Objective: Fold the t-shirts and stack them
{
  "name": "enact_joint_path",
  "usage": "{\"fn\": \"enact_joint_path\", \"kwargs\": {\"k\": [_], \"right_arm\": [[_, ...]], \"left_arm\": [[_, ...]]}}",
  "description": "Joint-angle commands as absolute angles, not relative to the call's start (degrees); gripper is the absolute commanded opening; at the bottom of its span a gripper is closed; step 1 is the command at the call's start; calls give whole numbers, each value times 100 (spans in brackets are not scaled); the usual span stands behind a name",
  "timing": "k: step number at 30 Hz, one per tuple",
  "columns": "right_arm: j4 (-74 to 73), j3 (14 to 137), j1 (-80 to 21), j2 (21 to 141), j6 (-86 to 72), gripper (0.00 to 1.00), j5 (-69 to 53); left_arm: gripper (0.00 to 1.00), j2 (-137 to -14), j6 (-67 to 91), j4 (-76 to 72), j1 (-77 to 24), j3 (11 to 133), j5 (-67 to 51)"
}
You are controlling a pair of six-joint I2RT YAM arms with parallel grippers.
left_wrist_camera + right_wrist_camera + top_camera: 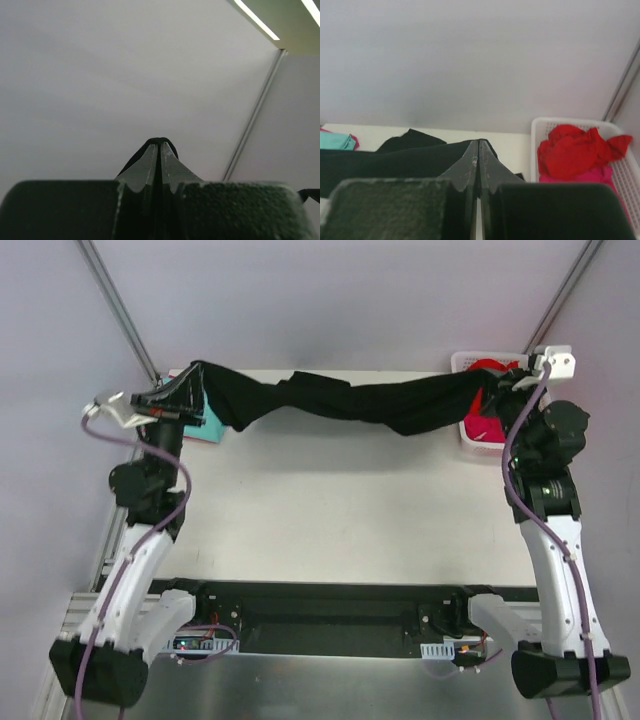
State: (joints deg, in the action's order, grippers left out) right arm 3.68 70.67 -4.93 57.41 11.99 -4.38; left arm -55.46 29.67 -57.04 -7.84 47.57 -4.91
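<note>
A large black t-shirt (340, 400) hangs stretched above the table's far edge, sagging in the middle between my two grippers. My left gripper (192, 390) is shut on its left end. A fold of black cloth (160, 141) wraps over the tips in the left wrist view. My right gripper (497, 386) is shut on its right end, and the black cloth (395, 156) runs off to the left. A folded teal t-shirt (208, 424) lies at the far left on a pink one (200, 437). Red (575, 147) and pink (585, 175) t-shirts lie crumpled in the basket.
A white slotted basket (462, 362) stands at the table's far right corner, behind the right arm; its rim (535, 150) shows in the right wrist view. The pale tabletop (340, 510) spreads in front of the hanging shirt. Grey walls and frame poles close the back.
</note>
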Motion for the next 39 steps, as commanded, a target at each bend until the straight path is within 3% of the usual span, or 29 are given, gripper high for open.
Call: {"fn": "enact_joint_path", "kwargs": {"k": [1, 5, 9, 13, 17, 21, 29, 32, 35, 39], "right_arm": [[-349, 6873, -457, 4827, 1116, 1, -176], [-1808, 7295, -457, 4598, 888, 1, -149], [-1802, 6962, -466, 3983, 484, 1, -360], [-2178, 7415, -457, 4051, 404, 1, -316], [-2093, 7717, -466, 4306, 439, 1, -465], [-2030, 8269, -457, 4814, 483, 1, -632], [-1233, 8903, -457, 6862, 817, 1, -308], [-165, 9079, -431, 8057, 984, 1, -579], [788, 9542, -317, 8978, 713, 1, -1133], [896, 11080, -264, 9737, 457, 0, -1730]], "left_arm": [[0, -3372, 2989, -3947, -809, 4605, -413], [0, -2392, 3111, -1946, -809, 4974, -299], [0, -1864, 3384, -1065, -809, 5159, -281], [0, -2214, 3296, -949, -809, 5492, -202], [0, -2934, 3269, -2169, -809, 5528, -412], [0, -4004, 3279, -3423, -809, 5870, -579], [0, -6641, 3348, -4138, -809, 6872, -371], [0, -8047, 3347, -5856, -809, 7154, -326], [0, -9638, 3594, -7081, -756, 8336, -701], [0, -11395, 3998, -6470, -756, 12011, -1580]]}}
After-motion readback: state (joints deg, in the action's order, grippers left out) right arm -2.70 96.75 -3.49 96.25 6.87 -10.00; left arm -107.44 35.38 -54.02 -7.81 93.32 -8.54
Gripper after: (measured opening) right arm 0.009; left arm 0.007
